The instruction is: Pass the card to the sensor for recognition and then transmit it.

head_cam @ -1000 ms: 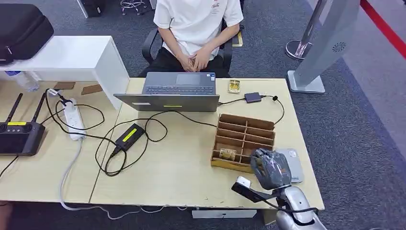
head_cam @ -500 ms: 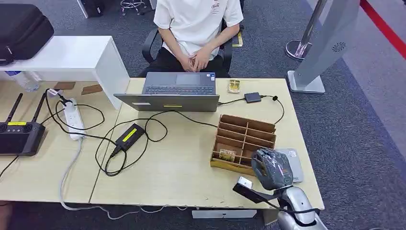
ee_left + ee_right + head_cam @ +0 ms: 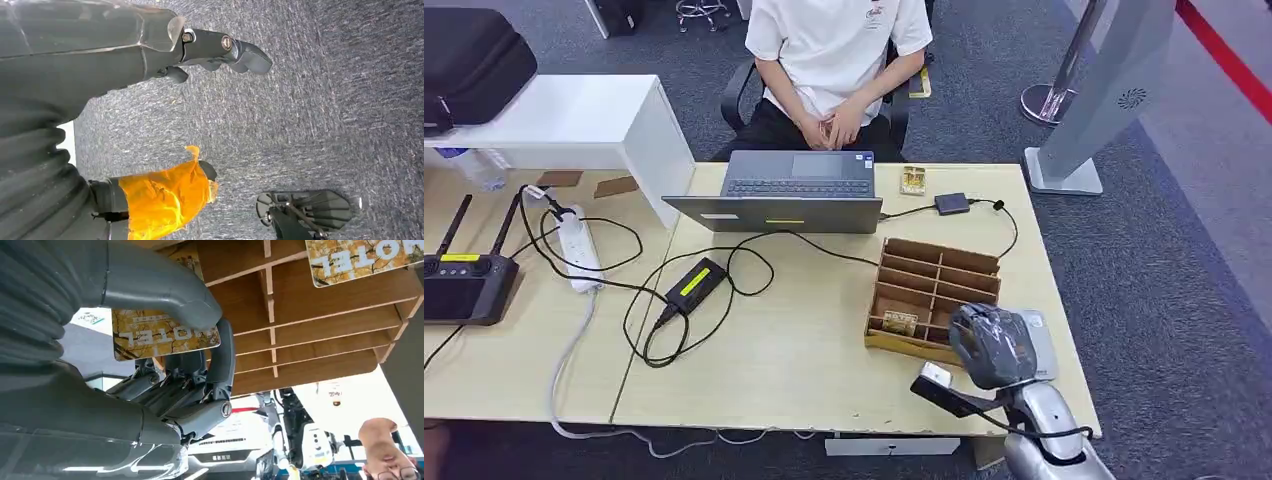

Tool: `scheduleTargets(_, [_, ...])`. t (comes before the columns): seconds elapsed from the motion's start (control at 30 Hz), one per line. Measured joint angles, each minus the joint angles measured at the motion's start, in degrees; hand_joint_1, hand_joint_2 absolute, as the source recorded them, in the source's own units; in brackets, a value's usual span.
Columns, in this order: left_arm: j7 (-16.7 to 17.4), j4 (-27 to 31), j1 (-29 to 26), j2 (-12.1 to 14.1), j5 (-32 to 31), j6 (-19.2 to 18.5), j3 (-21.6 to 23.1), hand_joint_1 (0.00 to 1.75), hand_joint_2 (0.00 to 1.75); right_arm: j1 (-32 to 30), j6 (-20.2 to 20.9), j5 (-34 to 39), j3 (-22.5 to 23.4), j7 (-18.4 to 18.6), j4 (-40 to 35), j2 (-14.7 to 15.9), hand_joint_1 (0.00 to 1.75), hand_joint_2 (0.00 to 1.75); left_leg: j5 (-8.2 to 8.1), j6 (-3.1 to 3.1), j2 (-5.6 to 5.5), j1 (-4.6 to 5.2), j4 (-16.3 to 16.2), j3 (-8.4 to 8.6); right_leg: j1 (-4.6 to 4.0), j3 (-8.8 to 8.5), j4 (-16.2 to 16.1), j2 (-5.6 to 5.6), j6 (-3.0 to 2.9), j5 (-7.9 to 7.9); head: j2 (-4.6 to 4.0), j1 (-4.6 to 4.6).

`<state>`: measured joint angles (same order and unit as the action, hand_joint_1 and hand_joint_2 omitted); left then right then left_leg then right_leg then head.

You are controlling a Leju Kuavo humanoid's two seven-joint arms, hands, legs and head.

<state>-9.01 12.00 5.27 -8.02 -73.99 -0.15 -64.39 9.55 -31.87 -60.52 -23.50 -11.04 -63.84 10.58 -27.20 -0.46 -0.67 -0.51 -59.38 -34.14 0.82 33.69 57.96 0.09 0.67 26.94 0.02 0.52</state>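
Beside the wooden organizer (image 3: 934, 295), the right hand (image 3: 165, 365) pinches the hotel card (image 3: 165, 337) between thumb and fingers. That shallow edge grip could let the card twist or slip while it is carried to the grey sensor pad (image 3: 1042, 345). Hanging over carpet, the left hand (image 3: 150, 55) holds nothing, fingers loosely apart.

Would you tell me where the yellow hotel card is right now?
The yellow hotel card is pinched in the right hand, beside the wooden slotted organiser at the table's right front.

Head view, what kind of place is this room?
Probably an office or lab set up as a mock front desk: a laptop and power strip on a wooden table, grey carpet, and a person seated in an office chair.
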Motion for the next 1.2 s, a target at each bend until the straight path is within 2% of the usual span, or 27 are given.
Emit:
scheduleTargets(0.4, [0.22, 0.0, 0.1, 0.0, -0.44, 0.0, 0.0, 0.0, 1.75, 2.7, 1.4, -0.04, -0.02, -0.02, -0.33, 0.44, 1.38, 1.75, 0.0, 0.0, 0.0, 0.0, 0.0, 0.0, 0.0, 0.0, 0.0, 0.0, 0.0, 0.0, 0.0, 0.0])
scheduleTargets(0.63, [0.24, 0.0, 0.16, 0.0, -0.72, -0.07, 0.0, 0.0, 1.75, 4.62, 5.25, 2.93, -0.46, -0.13, -0.81, 1.14, 1.38, 1.75, 0.0, 0.0, 0.0, 0.0, 0.0, 0.0, 0.0, 0.0, 0.0, 0.0, 0.0, 0.0, 0.0, 0.0])
scheduleTargets(0.9, [0.26, 0.0, 0.18, 0.09, -1.2, -0.24, 0.0, 0.0, 1.75, 7.22, 7.72, 5.42, -1.57, -0.17, -2.32, 2.93, 1.38, 1.75, 0.01, 0.0, 0.0, 0.01, -0.01, 0.0, 0.0, 0.0, 0.0, 0.01, 0.0, -0.01, 0.0, 0.0])
scheduleTargets(1.2, [0.42, 0.0, 0.24, 0.09, -1.49, -0.37, 0.0, 0.0, 1.75, 11.98, 11.72, 7.21, -2.34, -0.59, -4.59, 4.92, 1.38, 1.75, 0.01, 0.01, 0.0, 0.01, -0.02, 0.0, 0.01, 0.0, 0.0, 0.0, 0.0, -0.02, 0.0, 0.0])
